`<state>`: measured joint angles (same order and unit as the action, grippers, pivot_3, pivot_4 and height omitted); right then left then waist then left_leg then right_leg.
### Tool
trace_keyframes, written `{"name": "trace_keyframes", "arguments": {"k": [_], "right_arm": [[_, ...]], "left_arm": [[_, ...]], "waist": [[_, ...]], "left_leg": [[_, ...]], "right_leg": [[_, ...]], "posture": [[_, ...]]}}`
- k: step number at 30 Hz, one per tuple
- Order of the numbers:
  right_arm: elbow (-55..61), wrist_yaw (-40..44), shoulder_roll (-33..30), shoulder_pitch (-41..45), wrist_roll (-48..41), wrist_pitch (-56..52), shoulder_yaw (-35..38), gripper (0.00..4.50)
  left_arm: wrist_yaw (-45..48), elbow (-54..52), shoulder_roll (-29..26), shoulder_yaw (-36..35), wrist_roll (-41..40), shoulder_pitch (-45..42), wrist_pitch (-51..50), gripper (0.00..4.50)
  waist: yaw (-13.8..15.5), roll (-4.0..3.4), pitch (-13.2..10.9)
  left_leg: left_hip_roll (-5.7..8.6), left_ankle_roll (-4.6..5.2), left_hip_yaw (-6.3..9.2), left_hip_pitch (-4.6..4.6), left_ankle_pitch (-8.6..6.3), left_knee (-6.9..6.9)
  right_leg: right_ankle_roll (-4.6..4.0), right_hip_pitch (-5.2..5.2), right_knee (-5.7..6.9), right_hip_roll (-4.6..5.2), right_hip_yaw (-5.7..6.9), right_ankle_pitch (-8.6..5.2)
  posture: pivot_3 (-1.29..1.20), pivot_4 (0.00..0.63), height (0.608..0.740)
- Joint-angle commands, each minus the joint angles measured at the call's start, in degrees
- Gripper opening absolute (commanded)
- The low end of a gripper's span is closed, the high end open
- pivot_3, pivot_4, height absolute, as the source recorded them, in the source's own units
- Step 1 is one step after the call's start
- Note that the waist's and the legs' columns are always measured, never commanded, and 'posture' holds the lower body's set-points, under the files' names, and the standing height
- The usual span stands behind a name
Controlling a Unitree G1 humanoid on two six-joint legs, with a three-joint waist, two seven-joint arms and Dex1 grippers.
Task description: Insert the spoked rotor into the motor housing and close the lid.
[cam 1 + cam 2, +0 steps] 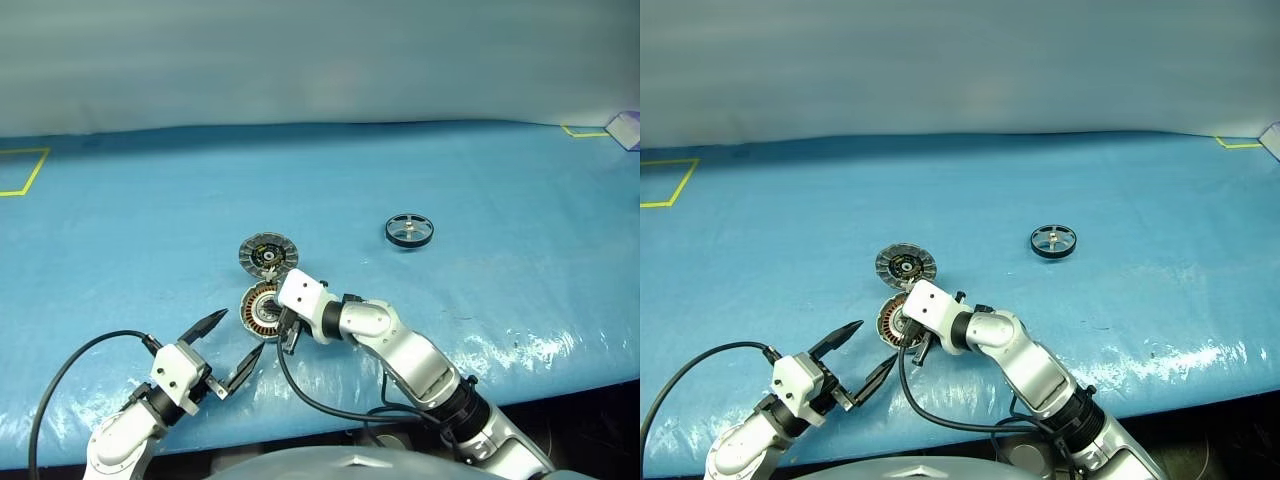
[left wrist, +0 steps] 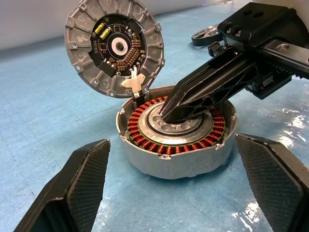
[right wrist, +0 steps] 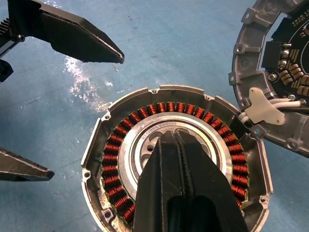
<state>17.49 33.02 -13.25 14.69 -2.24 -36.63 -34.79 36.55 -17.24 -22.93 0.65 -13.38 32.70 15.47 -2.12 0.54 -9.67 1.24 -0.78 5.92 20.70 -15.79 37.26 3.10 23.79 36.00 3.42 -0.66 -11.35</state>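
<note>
The motor housing [image 1: 258, 310] sits on the blue table near its front edge, its copper windings [image 2: 145, 145] showing around a bare metal centre. Its lid [image 1: 268, 255] lies swung open just behind, ribbed face and dark circuit centre up, joined by a white connector [image 2: 134, 83]. My right gripper [image 3: 173, 136] is shut with nothing in it, its tip resting in the housing's centre. My left gripper [image 1: 238, 335] stands open in front of the housing, holding nothing. The spoked rotor [image 1: 409, 231], black-rimmed with silver spokes, lies apart to the right and farther back.
Yellow tape marks sit at the far left [image 1: 25, 170] and far right [image 1: 585, 130] of the table. A small pale object [image 1: 625, 130] lies at the far right corner. The table's front edge [image 1: 560, 375] runs just below the arms.
</note>
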Motion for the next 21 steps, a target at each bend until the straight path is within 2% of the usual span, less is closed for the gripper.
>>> {"name": "trace_keyframes", "arguments": {"k": [1, 5, 10, 15, 18, 21], "right_arm": [[6.57, 2.45, -0.91, -0.64, -4.18, -0.13, 4.21, 0.03], [12.44, 4.90, -4.64, -1.63, -8.35, -2.87, 8.48, 0.03], [16.95, 9.28, -14.56, -0.93, -10.84, -6.63, 12.92, 0.03], [11.98, 7.76, -22.98, 2.46, -8.15, -8.30, 19.38, 0.03], [6.56, 8.29, -27.73, 6.35, -6.56, -9.95, 21.40, 0.03], [2.64, 12.09, -33.28, 10.16, -5.06, -9.04, 20.43, 0.03]], "left_arm": [[0.04, -0.31, 0.06, 0.17, 0.11, 0.41, 0.85, 4.50], [0.13, -0.43, -0.15, 0.00, -0.05, 0.06, 0.66, 4.50], [-0.17, -1.61, -0.30, 0.01, 0.16, -1.59, 0.22, 4.50], [-0.06, -2.06, 0.14, 1.35, 0.23, -3.69, 0.18, 4.50], [0.11, -2.28, 0.36, 2.92, 0.61, -4.76, 0.08, 4.50], [-0.21, -2.22, 0.58, 4.21, 1.29, -5.40, -0.17, 4.50]], "waist": [[0.03, 0.00, 0.00], [0.14, 0.00, -0.01], [0.33, 0.00, -0.01], [0.52, 0.02, -0.02], [0.64, 0.02, -0.03], [0.81, 0.00, -0.04]], "left_leg": [[0.01, 0.00, 0.00, 0.03, 0.00, 0.00], [0.04, 0.00, 0.03, 0.07, 0.00, 0.01], [0.05, 0.00, 0.02, 0.06, 0.00, 0.03], [0.05, 0.00, -0.04, 0.06, 0.00, 0.10], [0.06, 0.00, -0.07, 0.06, 0.00, 0.10], [0.08, 0.03, -0.07, 0.11, -0.02, 0.10]], "right_leg": [[0.00, 0.01, -0.01, 0.01, 0.00, 0.00], [0.00, 0.01, -0.04, 0.04, 0.01, 0.00], [0.01, -0.01, -0.03, 0.05, 0.02, 0.00], [0.05, -0.03, -0.02, 0.06, 0.02, 0.03], [0.05, -0.02, -0.02, 0.06, 0.01, 0.03], [0.05, -0.01, -0.06, 0.07, 0.01, 0.04]], "posture": [[0.00, 0.150, 0.740], [0.00, 0.150, 0.740], [0.00, 0.150, 0.740], [0.00, 0.150, 0.740], [0.00, 0.150, 0.740], [0.00, 0.150, 0.740]]}}
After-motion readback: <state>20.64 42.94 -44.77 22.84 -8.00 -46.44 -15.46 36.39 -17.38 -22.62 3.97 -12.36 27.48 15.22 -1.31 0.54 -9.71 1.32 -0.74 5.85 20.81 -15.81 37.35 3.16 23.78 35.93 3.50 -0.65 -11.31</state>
